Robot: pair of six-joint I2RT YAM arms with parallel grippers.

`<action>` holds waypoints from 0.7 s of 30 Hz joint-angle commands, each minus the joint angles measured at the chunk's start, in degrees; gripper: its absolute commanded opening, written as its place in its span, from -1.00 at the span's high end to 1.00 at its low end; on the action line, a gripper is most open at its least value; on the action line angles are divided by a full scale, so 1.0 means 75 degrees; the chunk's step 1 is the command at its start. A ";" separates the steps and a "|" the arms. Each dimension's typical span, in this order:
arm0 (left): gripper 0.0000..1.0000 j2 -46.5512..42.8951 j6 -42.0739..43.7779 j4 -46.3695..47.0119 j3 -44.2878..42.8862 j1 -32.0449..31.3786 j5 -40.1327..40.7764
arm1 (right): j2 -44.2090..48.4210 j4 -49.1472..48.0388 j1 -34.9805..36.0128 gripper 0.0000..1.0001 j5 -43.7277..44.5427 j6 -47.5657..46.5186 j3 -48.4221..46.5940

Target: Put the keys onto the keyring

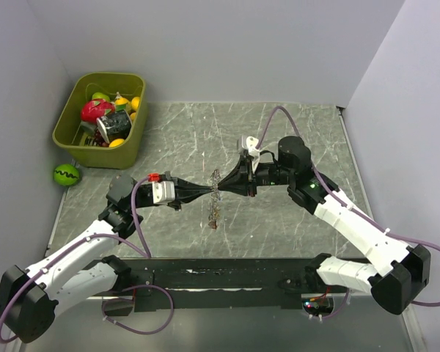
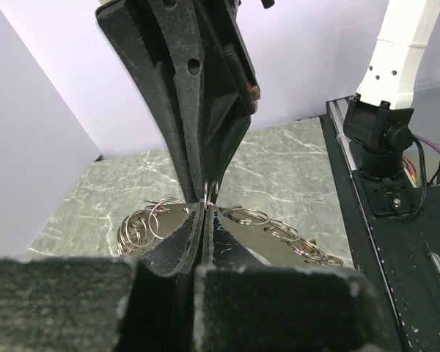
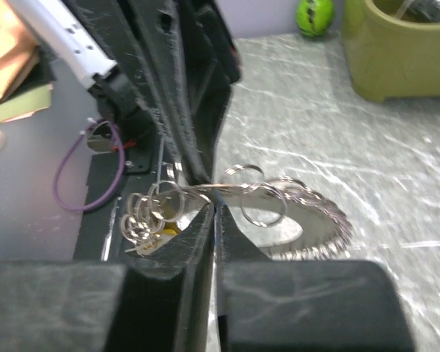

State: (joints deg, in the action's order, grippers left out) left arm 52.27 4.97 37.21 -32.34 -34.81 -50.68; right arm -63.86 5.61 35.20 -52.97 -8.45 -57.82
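Left tool (image 2: 205, 213) and right tool (image 3: 215, 213) meet tip to tip, each pinched shut on the keyring (image 1: 214, 207), which dangles above the worktop (image 1: 301, 147). It looks light, limp and slippery, so hold one thin ring by its rim.

keyring (image 3: 319, 220): chain of thin linked wire rings, bare silver metal, polished and glinting.
left gripper (image 2: 205, 208): black tapered fingers, hard plastic by the look, matt; the blocks nearest the camera are grainy and rough.
right gripper (image 3: 214, 207): same matt black plastic, faintly scuffed.
table (image 1: 262, 130): grey-green marble-patterned top, smooth, soft sheen.
tub (image 1: 95, 154): olive-green rectangular plastic bin, smooth, slightly glossy.
ball (image 1: 66, 174): green with a dark zigzag, shiny skin.
cable (image 3: 57, 180): purple, smooth rubbery sheath.
arm shell (image 1: 356, 224): white moulded plastic, smooth.
walls (image 1: 227, 44): pale lilac, flat matt.
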 commanded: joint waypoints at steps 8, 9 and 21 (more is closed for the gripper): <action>0.98 0.0050 0.0005 0.0910 -0.0071 -0.0047 -0.0110 | 0.1037 -0.0127 -0.0041 -0.41 0.1764 -0.0104 0.0186; 0.98 0.0038 0.0028 0.0898 -0.0083 -0.0047 -0.0110 | 0.1095 -0.0150 -0.0053 -0.53 0.1801 -0.0116 0.0198; 0.98 -0.0009 0.0263 0.0488 -0.0118 -0.0047 0.0089 | 0.1541 -0.0665 -0.0053 -0.99 0.1965 0.0095 0.0502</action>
State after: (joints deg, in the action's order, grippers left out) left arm 52.86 5.37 38.20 -32.34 -34.96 -50.65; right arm -53.06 3.66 34.98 -39.38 -8.40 -54.30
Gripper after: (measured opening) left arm 0.024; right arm 0.994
